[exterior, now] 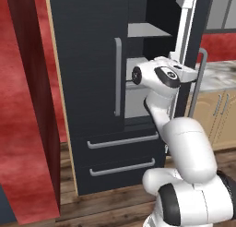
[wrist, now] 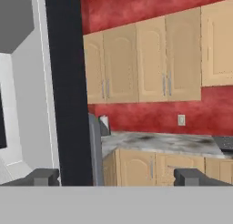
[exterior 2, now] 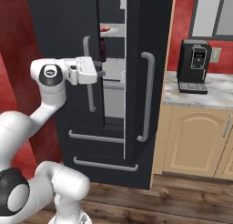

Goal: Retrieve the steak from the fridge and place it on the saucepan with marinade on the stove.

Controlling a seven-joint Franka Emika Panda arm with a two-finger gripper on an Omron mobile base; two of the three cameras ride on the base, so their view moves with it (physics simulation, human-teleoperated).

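charcoal fridge [exterior 2: 136,59] door edge stands between the spread gripper [wrist: 116,176] fingertips

We saw the fridge [exterior 2: 113,59] with its right door ajar, and the gripper [exterior 2: 101,74] stood at the gap, beside the left door's grey handle [exterior 2: 89,75]. A pale pink steak [exterior 2: 105,29] lay on an upper shelf (partly hidden). A black coffee machine [exterior 2: 193,66] sat on the marble counter [exterior 2: 200,93].

Black coffee machine [exterior 2: 193,66] on marble counter [exterior 2: 200,94], tan cabinets [wrist: 145,59], red wall [exterior 2: 181,18]
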